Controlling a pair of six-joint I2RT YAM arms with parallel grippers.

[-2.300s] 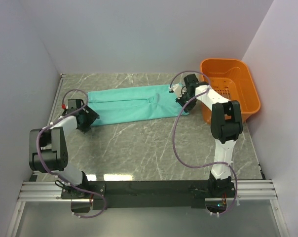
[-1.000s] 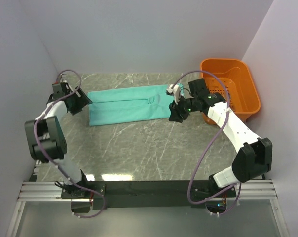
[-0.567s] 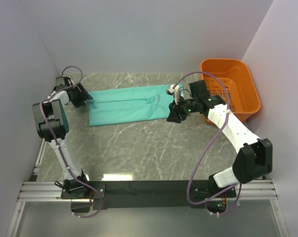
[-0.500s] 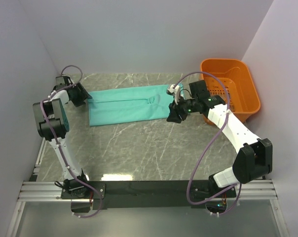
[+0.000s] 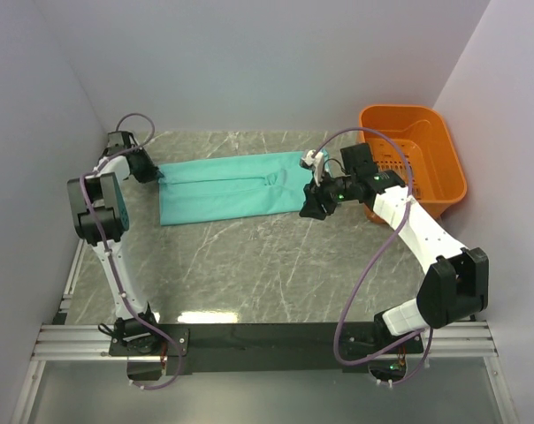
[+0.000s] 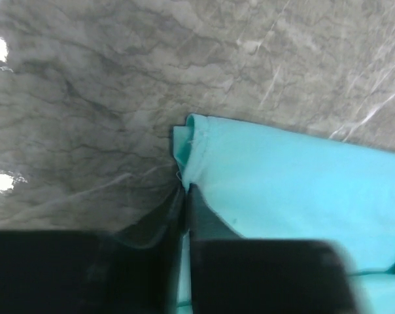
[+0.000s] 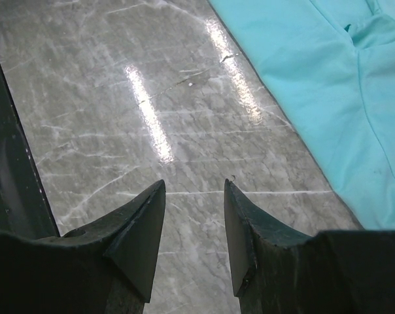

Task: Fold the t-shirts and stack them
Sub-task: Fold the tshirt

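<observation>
**Left wrist close-up: a shallow pinch on the shirt corner is risking a slip**

Left gripper [image 6: 186,196] is pressing its jaws almost together on the far left corner of the teal t-shirt [image 6: 295,190]. Only a narrow lip of the folded edge seems to be sitting between the fingertips. The shirt is lying as a long flat band across the far part of the table [image 5: 249,265], running from that corner toward the orange basket [image 5: 437,132] on the right. The right gripper [image 7: 194,196] is hovering over bare marble just beside the shirt's near edge at its right end, its jaws standing apart and holding nothing.

The shallow bite is looking like the main hazard, since a lift or pull could be drawing the cloth straight out of the fingers. The jaws may also be catching only the top layer, in which case the band would be peeling open rather than folding over. With the right end unheld, a pull from the left alone would be dragging and twisting the shirt across the table. A straight descent by the right gripper would be landing on stone and missing the cloth.

The dark, blurred fingers are filling the bottom of the left wrist view, so the number of layers being gripped is not showing. From above, the left gripper is covering that corner and the right arm is masking part of the shirt's right end. No neck label is making itself out.
</observation>
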